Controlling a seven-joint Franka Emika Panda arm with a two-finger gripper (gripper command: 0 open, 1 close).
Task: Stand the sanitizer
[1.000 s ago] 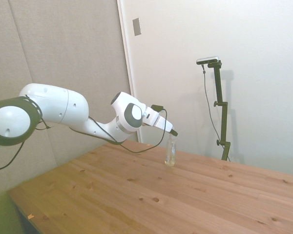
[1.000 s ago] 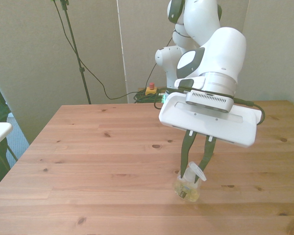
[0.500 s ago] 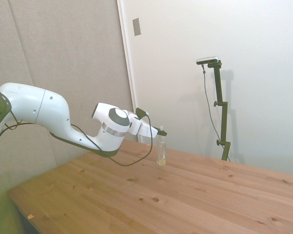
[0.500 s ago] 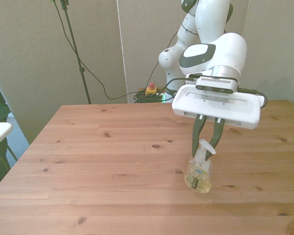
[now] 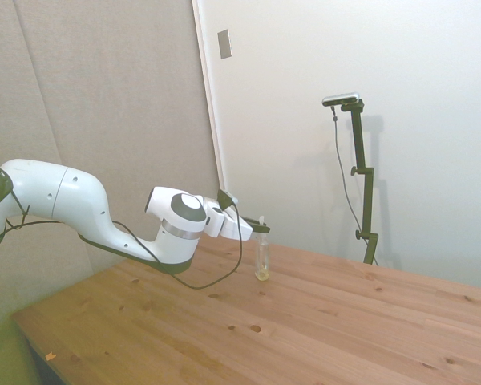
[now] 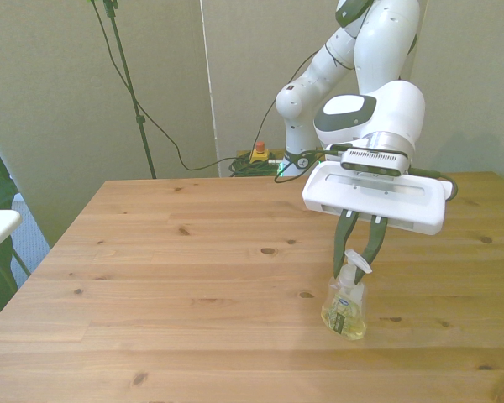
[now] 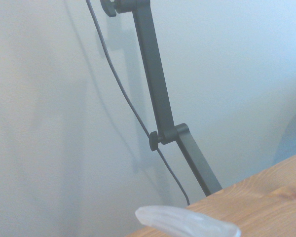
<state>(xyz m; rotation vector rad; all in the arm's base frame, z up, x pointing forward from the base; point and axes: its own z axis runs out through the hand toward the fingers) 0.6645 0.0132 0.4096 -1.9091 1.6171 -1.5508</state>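
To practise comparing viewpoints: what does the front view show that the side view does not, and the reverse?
Only the front view shows the blue mark on the sanitizer label and the red button behind the table's far edge. Only the side view shows the grey plate on the wall. Both show the gripper shut on the pump top, with the bottle upright on the table.

You see a knotty pine tabletop. Behind its far edge in the front view, a red button sits among tangled cables. A small grey wall plate shows in the side view.
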